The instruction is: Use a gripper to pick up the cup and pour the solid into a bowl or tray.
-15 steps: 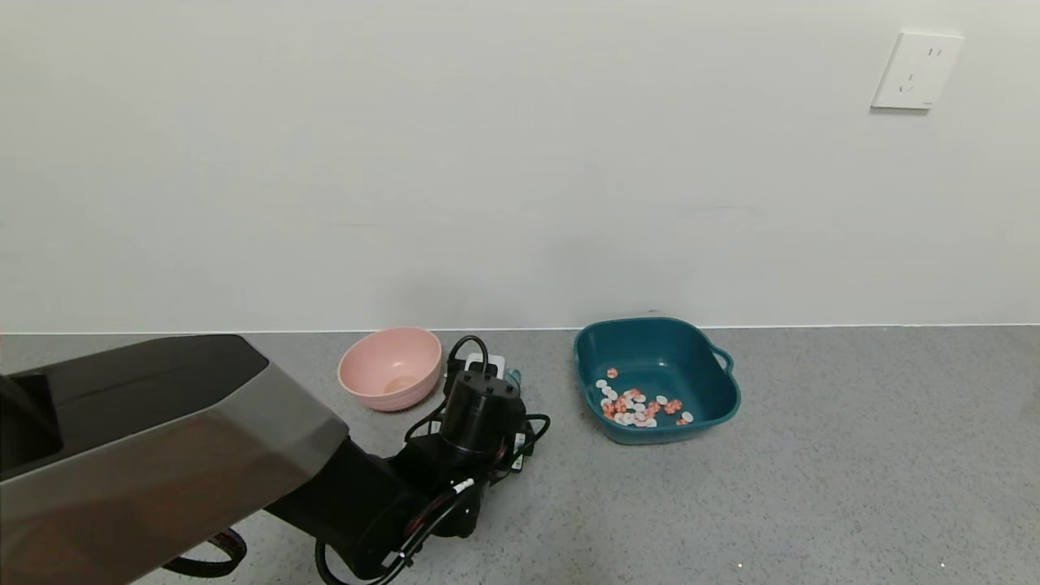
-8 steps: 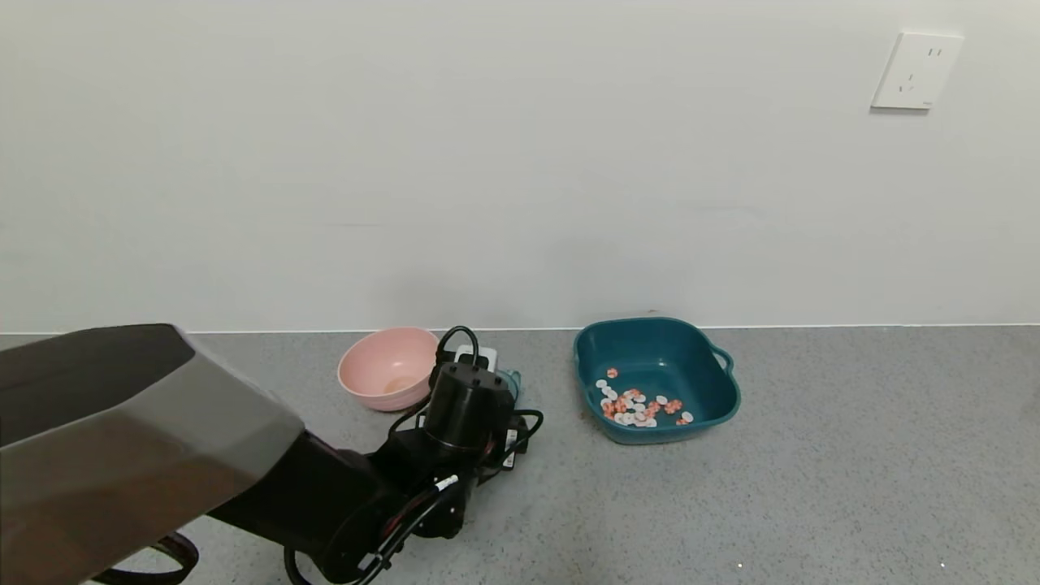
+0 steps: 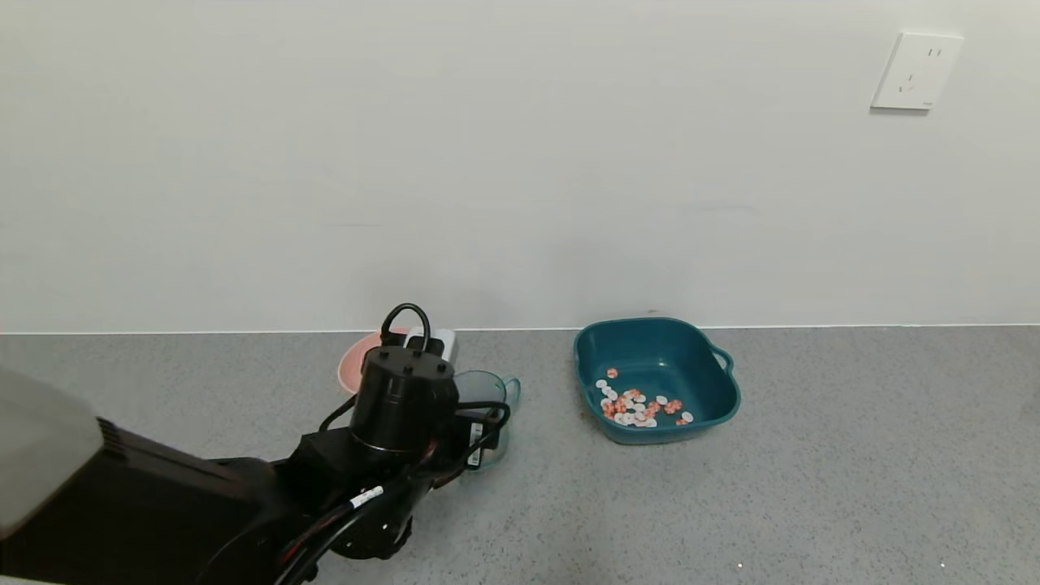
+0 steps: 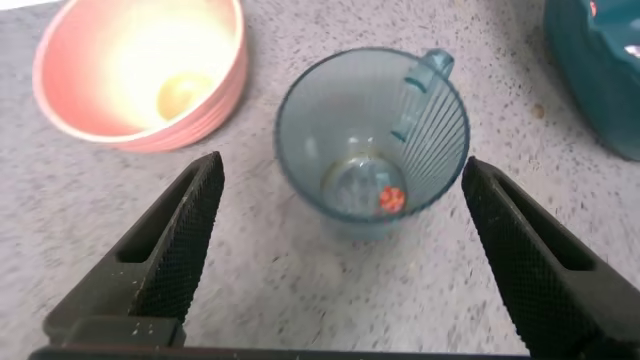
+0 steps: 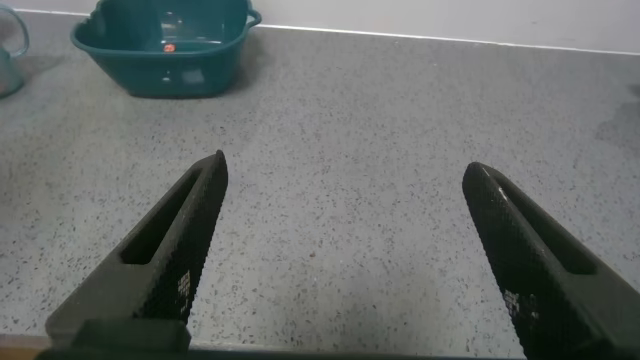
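The left gripper [image 4: 340, 255] hangs wide open over the ribbed translucent blue-grey plastic cup [image 4: 372, 140]; it should retreat straight, avoiding the rim.

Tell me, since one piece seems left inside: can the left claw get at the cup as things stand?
Probably yes. The left claw is open, its fingers wide on either side of the upright cup, with nothing between them. The pink bowl stands apart from the cup, beside it.

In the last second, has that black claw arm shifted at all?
Yes. The left gripper has drawn back toward the robot's left, away from the teal tray, uncovering the cup.
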You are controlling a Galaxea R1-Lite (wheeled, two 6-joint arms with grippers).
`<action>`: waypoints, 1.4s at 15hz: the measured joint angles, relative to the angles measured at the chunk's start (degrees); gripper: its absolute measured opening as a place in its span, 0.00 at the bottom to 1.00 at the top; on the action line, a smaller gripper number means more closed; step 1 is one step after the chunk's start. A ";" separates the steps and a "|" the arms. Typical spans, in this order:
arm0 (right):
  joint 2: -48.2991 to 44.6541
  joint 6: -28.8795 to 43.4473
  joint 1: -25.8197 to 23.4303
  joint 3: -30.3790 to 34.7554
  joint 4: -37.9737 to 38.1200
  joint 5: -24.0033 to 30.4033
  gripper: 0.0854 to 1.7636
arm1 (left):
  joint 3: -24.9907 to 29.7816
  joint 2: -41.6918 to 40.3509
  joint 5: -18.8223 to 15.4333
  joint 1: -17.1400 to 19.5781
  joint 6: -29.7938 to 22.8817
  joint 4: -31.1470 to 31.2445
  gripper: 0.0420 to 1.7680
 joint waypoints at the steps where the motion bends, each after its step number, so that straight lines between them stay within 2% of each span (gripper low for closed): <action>1: 0.00 0.00 0.00 0.00 0.00 0.00 0.97 | 1.26 -1.71 0.09 0.00 0.15 0.45 0.96; 8: 0.00 0.00 0.00 0.00 -0.02 0.00 0.97 | 10.39 -14.73 1.01 -0.11 1.89 2.05 0.97; 14: 0.00 -0.02 0.00 0.00 -0.02 0.00 0.97 | 18.35 -23.24 5.81 -0.93 3.34 2.10 0.97; 16: 0.00 0.01 0.00 0.00 -0.02 0.00 0.97 | 20.36 -25.69 8.24 -2.40 3.82 2.13 0.97; 21: 0.00 0.00 0.00 0.00 0.00 0.00 0.97 | 25.41 -31.50 14.49 -8.73 3.49 2.02 0.97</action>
